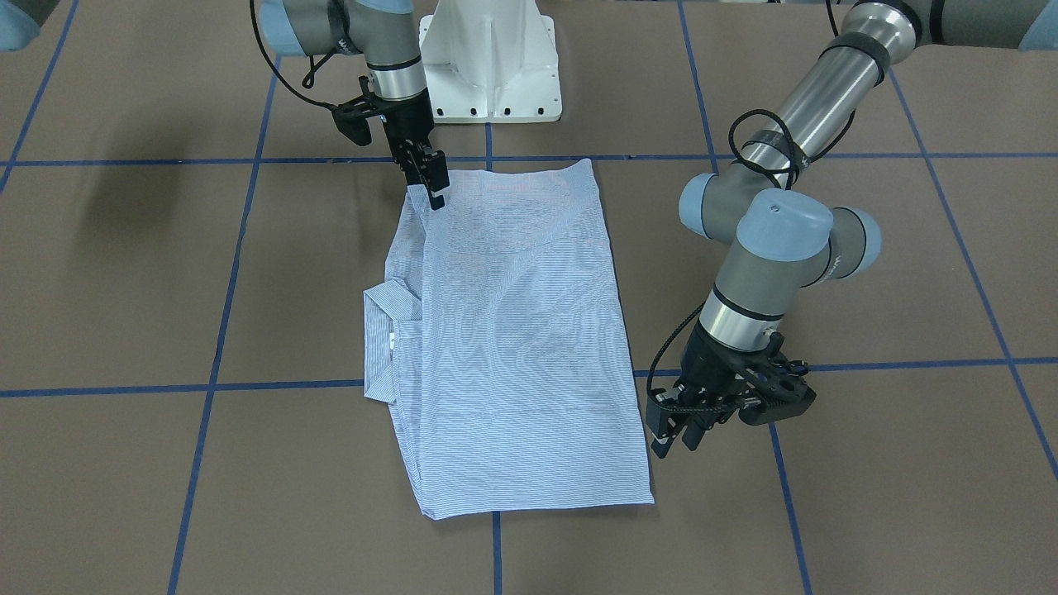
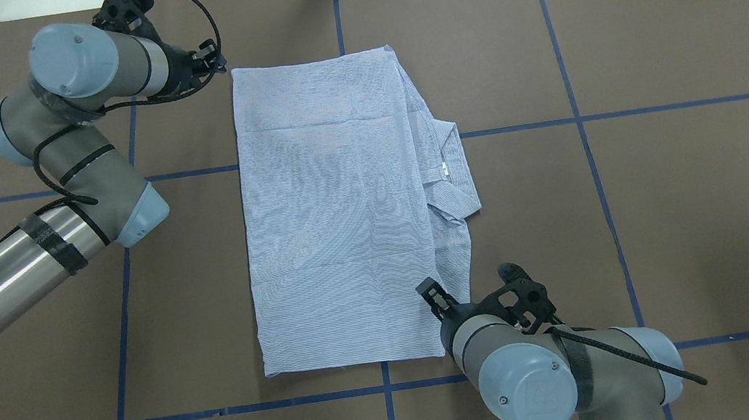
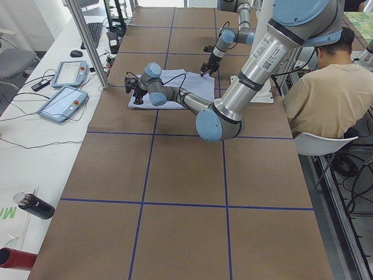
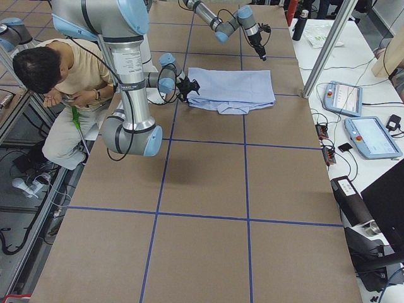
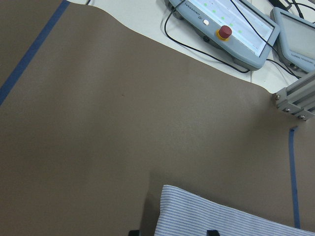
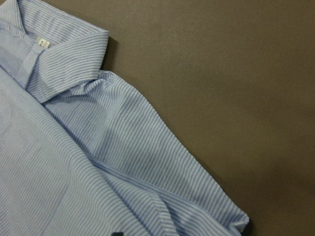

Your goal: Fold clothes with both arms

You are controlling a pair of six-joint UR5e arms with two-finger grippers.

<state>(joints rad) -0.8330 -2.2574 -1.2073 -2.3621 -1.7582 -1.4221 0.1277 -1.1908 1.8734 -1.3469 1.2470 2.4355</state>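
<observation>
Shirt [image 2: 337, 208]: lies flat on the counter [image 2: 673, 197], already folded into one long rectangle. Long axis runs straight away from the robot's base, short edges near and far. The collar [image 2: 453, 169] sticks out of the long edge on the robot's right, about mid-length.

Left pincer [image 1: 674, 446]: at the far corner on the robot's left, just outside the cloth and low over the counter. Its wrist view shows two fingertips set wide apart with the shirt corner between them in frame. Jaws spread, nothing held.

Right pincer [image 1: 436, 198]: at the near corner on the robot's right, tips pointing down at the cloth's edge. Its wrist view shows only one tip, at the bottom edge; jaws spread and empty. Contact with the fabric cannot be told.

Key relation: the pincers stand on diagonally opposite corners, each nearest its own. Judgement: halving across the long axis needs a grip along one short edge, and only one pincer sits on each.
</observation>
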